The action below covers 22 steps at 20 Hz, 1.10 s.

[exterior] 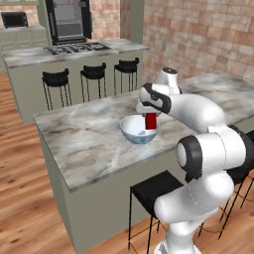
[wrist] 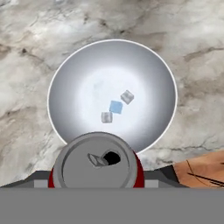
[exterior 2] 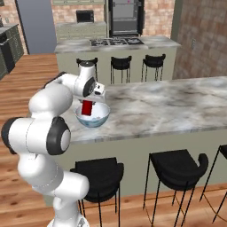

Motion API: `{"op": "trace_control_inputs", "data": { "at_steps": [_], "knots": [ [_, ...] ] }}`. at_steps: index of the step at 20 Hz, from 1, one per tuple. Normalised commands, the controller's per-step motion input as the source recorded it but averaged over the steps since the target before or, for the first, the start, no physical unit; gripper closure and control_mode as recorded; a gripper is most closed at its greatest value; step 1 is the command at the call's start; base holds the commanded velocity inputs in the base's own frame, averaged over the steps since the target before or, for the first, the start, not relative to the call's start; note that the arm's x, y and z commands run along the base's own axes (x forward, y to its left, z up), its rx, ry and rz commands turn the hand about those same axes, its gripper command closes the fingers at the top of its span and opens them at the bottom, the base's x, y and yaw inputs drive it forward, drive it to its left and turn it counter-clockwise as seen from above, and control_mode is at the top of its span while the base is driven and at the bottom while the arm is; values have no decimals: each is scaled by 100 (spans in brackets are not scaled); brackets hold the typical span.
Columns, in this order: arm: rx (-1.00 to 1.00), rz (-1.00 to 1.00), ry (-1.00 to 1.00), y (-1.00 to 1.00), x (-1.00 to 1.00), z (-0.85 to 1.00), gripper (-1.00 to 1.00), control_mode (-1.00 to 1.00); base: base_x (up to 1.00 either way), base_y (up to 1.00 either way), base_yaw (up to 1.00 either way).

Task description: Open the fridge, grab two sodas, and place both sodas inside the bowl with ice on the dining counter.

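We see the gripper (exterior: 150,115) of our white arm reaching over the dining counter (exterior: 84,139), its jaws about half open and clamped on the sides of the red soda can (exterior: 151,121). The can stands upright just above the bowl with ice (exterior: 130,133), near the rim closest to the arm rather than over the middle.

From the hand view, the can's silver top (wrist: 97,164) sits at the bowl's near edge, so we judge it best to shift a little toward the centre before lowering. We should then go straight down and open the jaws only when the can's base is inside, so it does not catch the rim or tip the bowl.

The bowl (wrist: 65,78) holds three small ice cubes (wrist: 116,106) clustered at its bottom and no can yet. The fridge (exterior 2: 126,17) stands far behind with its interior showing; we cannot make out the second soda.
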Motion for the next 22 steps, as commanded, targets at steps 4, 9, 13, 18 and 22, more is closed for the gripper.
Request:
{"op": "trace_control_inputs", "data": {
  "at_steps": [4,9,13,18,22],
  "knots": [
    [0,0,0,0,20,-14,100,-100,0,0,0],
    [0,0,0,0,6,-15,100,-100,0,0,0],
    [0,0,0,0,4,-21,100,-100,0,0,0],
    [0,0,0,1,11,-19,100,-100,0,0,0],
    [0,0,0,4,19,-15,100,-100,0,0,0]
  ]
}}
